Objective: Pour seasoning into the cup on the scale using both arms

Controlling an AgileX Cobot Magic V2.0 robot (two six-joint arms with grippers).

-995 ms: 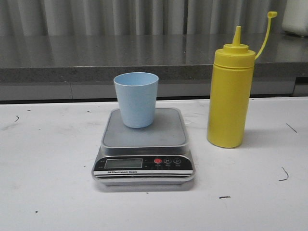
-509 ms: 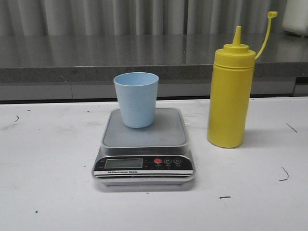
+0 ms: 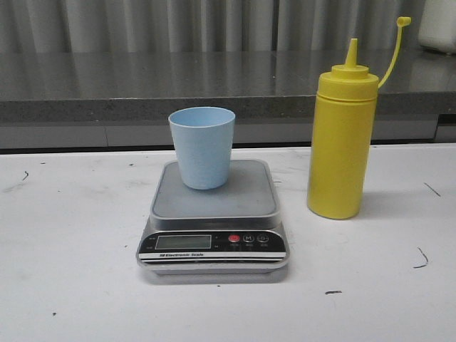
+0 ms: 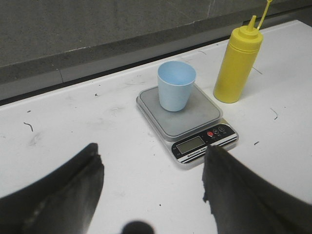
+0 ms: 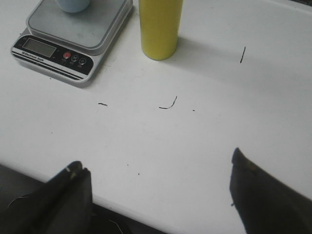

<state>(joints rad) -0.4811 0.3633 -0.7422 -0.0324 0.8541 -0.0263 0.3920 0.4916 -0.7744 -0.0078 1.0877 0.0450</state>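
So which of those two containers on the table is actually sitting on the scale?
The pale blue cup. It stands upright on the scale, on its grey platform, while the tall yellow bottle stands on the white table beside the scale, on the robot's right.

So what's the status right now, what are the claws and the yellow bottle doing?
Left gripper open, right gripper open, both holding nothing. Bottle upright on the table, untouched, cap off. Cup on the scale. Nothing in the way.

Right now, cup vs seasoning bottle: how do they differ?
The cup is pale blue; the seasoning bottle is yellow. The cup is short and open-topped; the bottle is tall with a cone nozzle. The cup stands on the scale; the bottle stands on the table beside it. Both are upright and ungripped.
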